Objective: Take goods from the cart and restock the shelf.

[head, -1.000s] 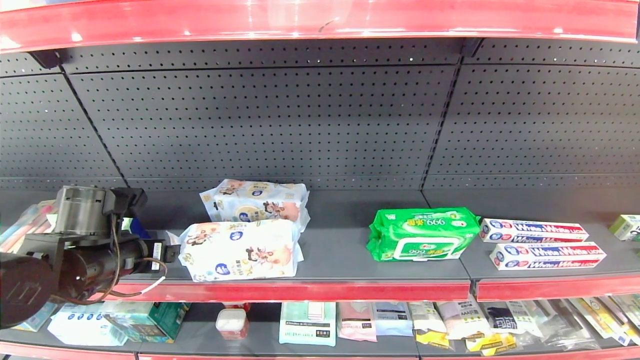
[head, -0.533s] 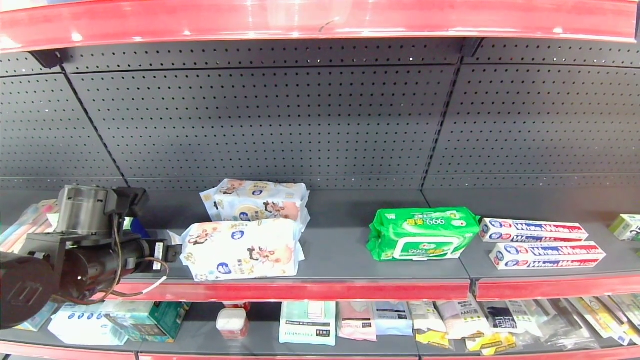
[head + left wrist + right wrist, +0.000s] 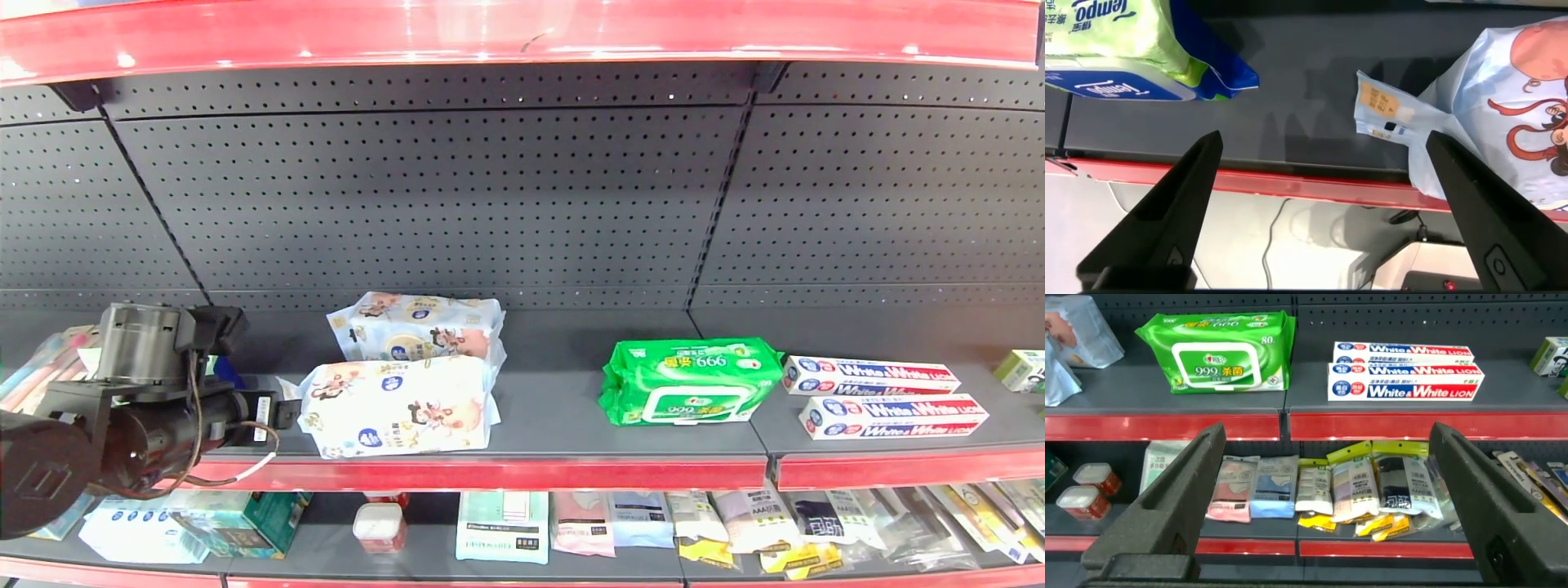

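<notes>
Left pincer (image 3: 1323, 216) gaped wide, empty, at the shelf (image 3: 555, 420) front edge. Front cartoon tissue pack (image 3: 1507, 106) lay on the shelf just beside one of its fingers; contact unclear. Second tissue pack (image 3: 418, 325) sat behind the first, farther from that pincer. Right pincer (image 3: 1327, 510) was also wide, empty; green wipes pack (image 3: 1215, 349) and toothpaste boxes (image 3: 1404, 387) lay well ahead of it.

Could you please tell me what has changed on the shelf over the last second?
The left end effector, open and empty, edged slightly to the right toward the front tissue pack, which also shifted a touch to the right. No grasp or release is visible. The rear tissue pack, green wipes and toothpaste boxes stayed put.
</notes>
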Robot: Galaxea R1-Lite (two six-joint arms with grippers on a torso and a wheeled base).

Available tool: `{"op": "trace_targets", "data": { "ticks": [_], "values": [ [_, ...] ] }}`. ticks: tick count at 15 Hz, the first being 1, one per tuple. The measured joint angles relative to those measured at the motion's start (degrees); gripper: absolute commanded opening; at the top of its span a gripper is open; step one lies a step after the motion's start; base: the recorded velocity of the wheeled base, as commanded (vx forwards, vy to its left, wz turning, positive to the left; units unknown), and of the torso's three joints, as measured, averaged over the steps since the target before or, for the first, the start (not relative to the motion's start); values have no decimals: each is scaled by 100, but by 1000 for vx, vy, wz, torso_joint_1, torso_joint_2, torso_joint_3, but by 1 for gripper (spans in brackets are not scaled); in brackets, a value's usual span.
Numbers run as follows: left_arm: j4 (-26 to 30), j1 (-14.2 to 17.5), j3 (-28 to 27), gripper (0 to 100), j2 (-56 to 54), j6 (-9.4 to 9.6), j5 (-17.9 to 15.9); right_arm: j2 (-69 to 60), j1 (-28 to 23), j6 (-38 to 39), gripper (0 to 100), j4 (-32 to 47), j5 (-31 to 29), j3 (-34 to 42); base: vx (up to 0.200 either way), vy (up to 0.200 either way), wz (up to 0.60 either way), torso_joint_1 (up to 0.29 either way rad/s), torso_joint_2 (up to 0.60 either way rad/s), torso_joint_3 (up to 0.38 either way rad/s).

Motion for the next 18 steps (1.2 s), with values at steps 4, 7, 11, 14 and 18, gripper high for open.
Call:
{"op": "trace_targets", "data": {
  "ticks": [4, 7, 11, 14, 18],
  "values": [
    [-56, -52, -5, 100, 11, 0, 10, 0, 2, 0, 100, 0, 0, 0, 0, 0, 0, 0, 0, 0],
    [-72, -88, -9, 100, 16, 0, 16, 0, 2, 0, 100, 2, 0, -2, 0, 0, 0, 0, 0, 0],
    [-69, -102, 20, 100, 16, -27, 16, 0, 2, 0, 100, 2, 0, -2, 0, 0, 0, 0, 0, 0],
    [-69, -122, 22, 100, 16, -29, 16, 0, 2, 0, 100, 2, 0, -2, 0, 0, 0, 0, 0, 0],
    [-74, -127, 28, 100, 13, -84, 22, 0, 2, 0, 100, 2, 2, -2, 0, 0, 0, 0, 0, 0]
  ]
}}
